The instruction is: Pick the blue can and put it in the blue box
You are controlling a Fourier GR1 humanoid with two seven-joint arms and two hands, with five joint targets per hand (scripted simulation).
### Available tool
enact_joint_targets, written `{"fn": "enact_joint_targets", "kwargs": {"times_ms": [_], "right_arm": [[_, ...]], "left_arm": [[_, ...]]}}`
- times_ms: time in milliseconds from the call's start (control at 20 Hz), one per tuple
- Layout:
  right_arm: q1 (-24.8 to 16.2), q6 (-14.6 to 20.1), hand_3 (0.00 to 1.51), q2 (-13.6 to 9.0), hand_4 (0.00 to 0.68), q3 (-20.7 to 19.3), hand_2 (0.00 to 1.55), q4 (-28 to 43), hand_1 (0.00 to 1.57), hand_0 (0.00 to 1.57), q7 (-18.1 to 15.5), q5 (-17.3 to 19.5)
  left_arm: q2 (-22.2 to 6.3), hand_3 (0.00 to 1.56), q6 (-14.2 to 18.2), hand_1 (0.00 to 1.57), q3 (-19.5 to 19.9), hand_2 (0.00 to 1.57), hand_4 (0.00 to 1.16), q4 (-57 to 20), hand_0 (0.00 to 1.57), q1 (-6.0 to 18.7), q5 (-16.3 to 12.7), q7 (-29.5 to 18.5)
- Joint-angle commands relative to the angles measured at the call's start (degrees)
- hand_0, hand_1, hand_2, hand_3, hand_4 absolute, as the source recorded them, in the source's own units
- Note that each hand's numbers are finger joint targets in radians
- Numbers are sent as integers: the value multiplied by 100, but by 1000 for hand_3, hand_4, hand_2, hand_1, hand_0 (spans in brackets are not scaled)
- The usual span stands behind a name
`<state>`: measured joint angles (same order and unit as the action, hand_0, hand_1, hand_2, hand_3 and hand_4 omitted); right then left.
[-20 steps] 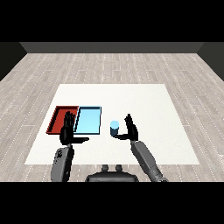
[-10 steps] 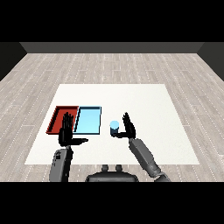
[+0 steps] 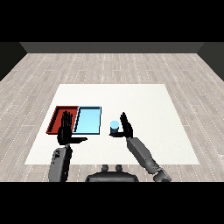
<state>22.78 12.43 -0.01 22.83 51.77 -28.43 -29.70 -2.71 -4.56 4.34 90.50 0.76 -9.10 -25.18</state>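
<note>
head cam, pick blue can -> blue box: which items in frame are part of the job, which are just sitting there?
Part of the job:
- blue can, upright on the table
- light blue tray, nothing in it
- right hand, open beside the can

Just there:
- red tray
- left hand, open, in front of the red tray
- white table

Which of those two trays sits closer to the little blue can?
The light blue tray. It lies just left of the blue can, between the can and the red tray, which sits farther left, partly behind the left robot hand.
</note>
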Motion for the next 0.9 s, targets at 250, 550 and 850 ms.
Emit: {"fn": "enact_joint_targets", "kwargs": {"times_ms": [250,550,850], "right_arm": [[143,-266,0,1,0,63,0,-449,0,0,-233,-257],[1156,46,0,1,0,623,0,-1331,0,0,-503,-1150],[677,-274,0,1,0,414,0,-1126,0,0,-512,-796]], "left_arm": [[83,0,180,0,-51,0,0,188,0,52,26,269],[-40,0,-63,0,16,0,0,393,0,-352,-43,89],[36,0,-68,0,57,0,0,-234,0,37,-32,-193]]}}
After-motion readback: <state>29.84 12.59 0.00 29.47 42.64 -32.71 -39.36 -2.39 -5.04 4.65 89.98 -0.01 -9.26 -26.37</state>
